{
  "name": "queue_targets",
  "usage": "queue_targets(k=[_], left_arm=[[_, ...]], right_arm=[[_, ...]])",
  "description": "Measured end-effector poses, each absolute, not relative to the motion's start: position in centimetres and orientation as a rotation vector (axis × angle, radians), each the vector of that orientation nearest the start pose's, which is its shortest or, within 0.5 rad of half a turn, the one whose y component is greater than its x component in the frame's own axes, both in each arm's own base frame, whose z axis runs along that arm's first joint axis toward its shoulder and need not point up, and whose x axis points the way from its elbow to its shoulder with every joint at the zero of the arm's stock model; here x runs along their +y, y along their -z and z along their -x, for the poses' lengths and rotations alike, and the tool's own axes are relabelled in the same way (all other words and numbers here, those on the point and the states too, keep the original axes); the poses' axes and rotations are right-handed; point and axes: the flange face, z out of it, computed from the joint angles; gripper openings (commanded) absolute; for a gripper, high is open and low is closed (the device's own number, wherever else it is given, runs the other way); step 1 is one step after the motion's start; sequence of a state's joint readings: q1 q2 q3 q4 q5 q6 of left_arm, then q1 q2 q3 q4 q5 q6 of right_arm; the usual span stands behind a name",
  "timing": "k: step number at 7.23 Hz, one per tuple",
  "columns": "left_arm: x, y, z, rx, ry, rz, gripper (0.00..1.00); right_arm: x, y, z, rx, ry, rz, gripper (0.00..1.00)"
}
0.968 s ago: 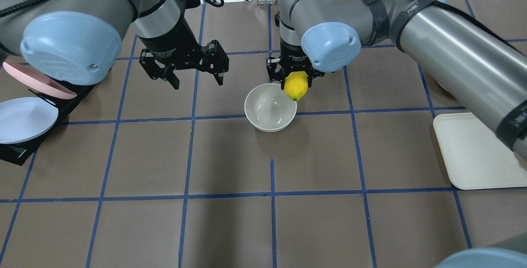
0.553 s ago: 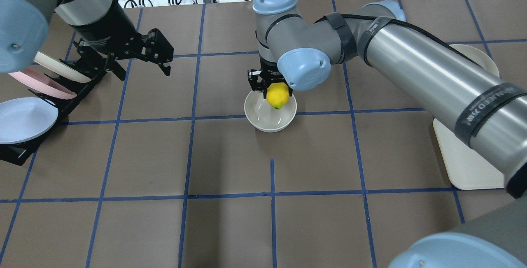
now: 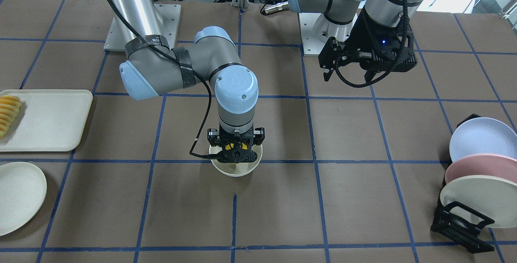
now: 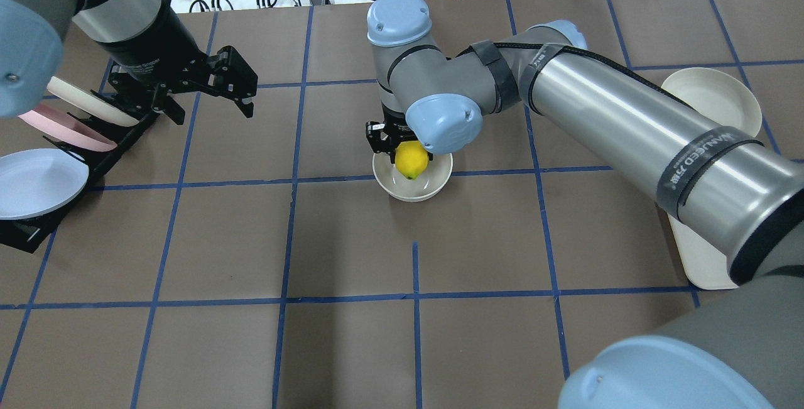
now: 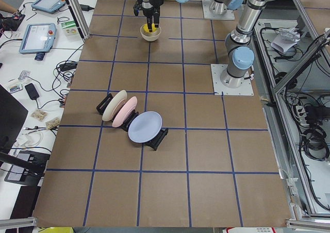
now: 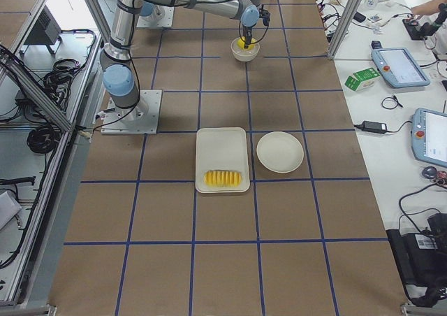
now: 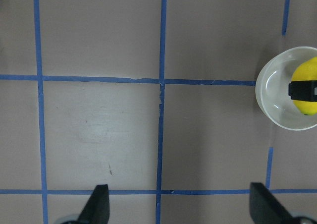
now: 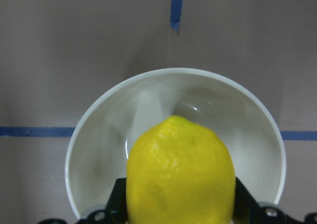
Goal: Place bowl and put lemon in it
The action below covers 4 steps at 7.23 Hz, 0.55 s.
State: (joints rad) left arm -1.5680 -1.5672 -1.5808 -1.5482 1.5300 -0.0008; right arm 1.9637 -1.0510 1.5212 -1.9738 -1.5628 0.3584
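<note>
Right end effector [image 4: 411, 152] has carried the small bright yellow oval lemon [image 4: 411, 161] from beside the rim to over the middle of the deep round glossy cream-white bowl [image 4: 436, 183], and lower. Left end effector [image 4: 213, 110] has pulled back toward the black plate rack [image 4: 107, 148], fingers apart, empty. Bowl sits upright on the brown paper-covered table [image 4: 352, 239], near centre. Right fingers are clamped on the lemon, which hangs within the rim; can't tell if it touches the bottom. Step in hand looks like release. Best done: lower close to the bowl floor, stay centred, part fingers slowly so the lemon doesn't bounce out, lift straight up without nudging the rim.
</note>
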Motion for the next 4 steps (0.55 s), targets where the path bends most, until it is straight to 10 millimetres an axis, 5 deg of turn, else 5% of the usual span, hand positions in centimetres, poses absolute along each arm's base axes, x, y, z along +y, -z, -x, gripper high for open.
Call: queue_targets(k=[3,4], left_arm=[[-49.6,-48.7,14.0,3.154,0.064,-0.025,1.0],[-49.5,-48.6,14.0,3.152,0.065,-0.022,1.0]], right_arm=[[-55.3,-22.6,-37.5,3.157,-0.108,0.055,0.27],[-55.4,-22.1,-37.6,3.158,-0.116,0.055,0.44]])
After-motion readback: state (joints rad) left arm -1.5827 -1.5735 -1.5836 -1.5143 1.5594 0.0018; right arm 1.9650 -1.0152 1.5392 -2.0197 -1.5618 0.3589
